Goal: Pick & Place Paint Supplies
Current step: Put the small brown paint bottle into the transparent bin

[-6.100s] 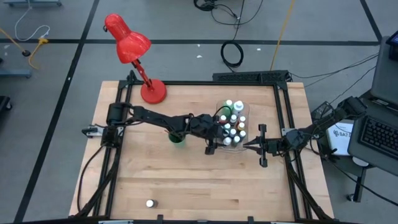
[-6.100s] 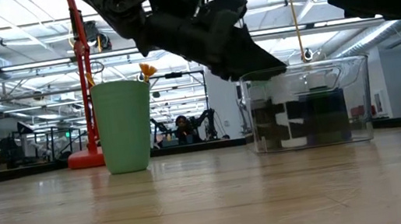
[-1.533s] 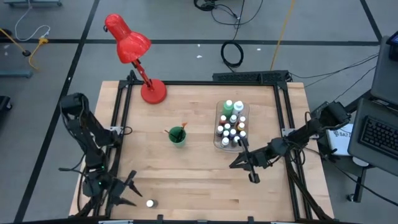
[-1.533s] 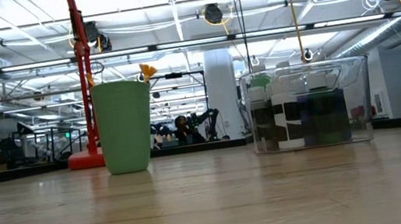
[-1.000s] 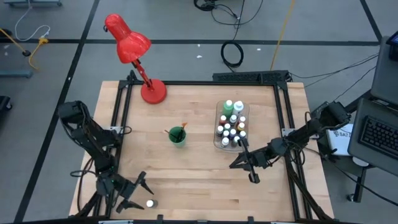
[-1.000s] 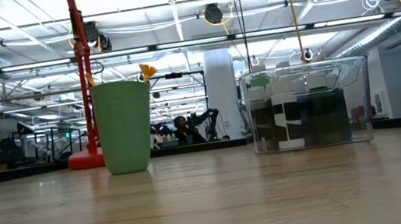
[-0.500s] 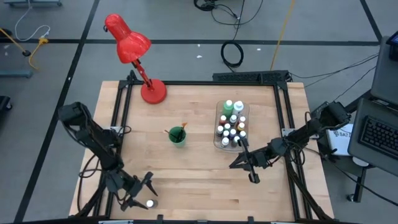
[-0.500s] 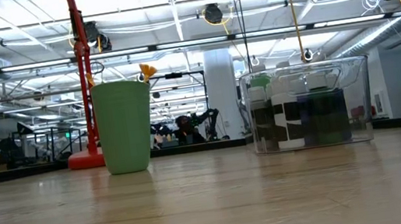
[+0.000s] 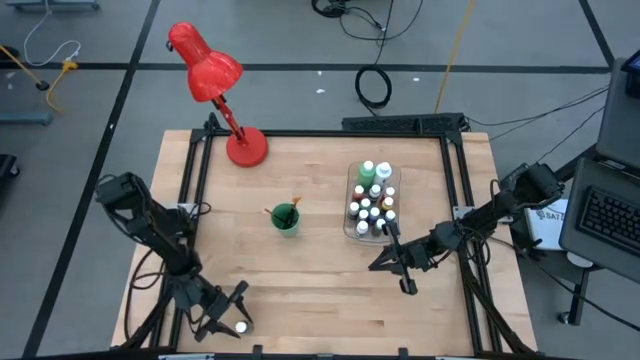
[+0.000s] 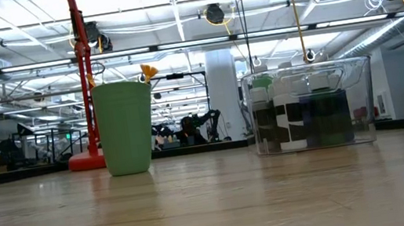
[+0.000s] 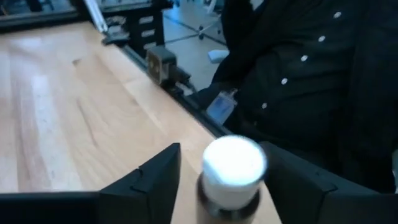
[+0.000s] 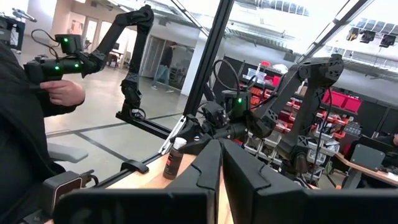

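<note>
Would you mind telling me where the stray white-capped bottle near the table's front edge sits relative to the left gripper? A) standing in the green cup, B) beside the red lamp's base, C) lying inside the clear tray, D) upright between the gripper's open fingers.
D: the left wrist view shows the white-capped bottle upright between the fingers of the left gripper, with a gap on each side.

- The high view looks straight down, taking in the whole desk (image 9: 320,270) from well above.
- The low view sits at desktop height, looking level across it; both views share the green cup (image 10: 125,127) and the clear tray (image 10: 310,106).
- The left wrist view looks from very close at a white-capped bottle (image 11: 233,171).
- The right wrist view faces across the desk and catches that bottle farther off.
</note>
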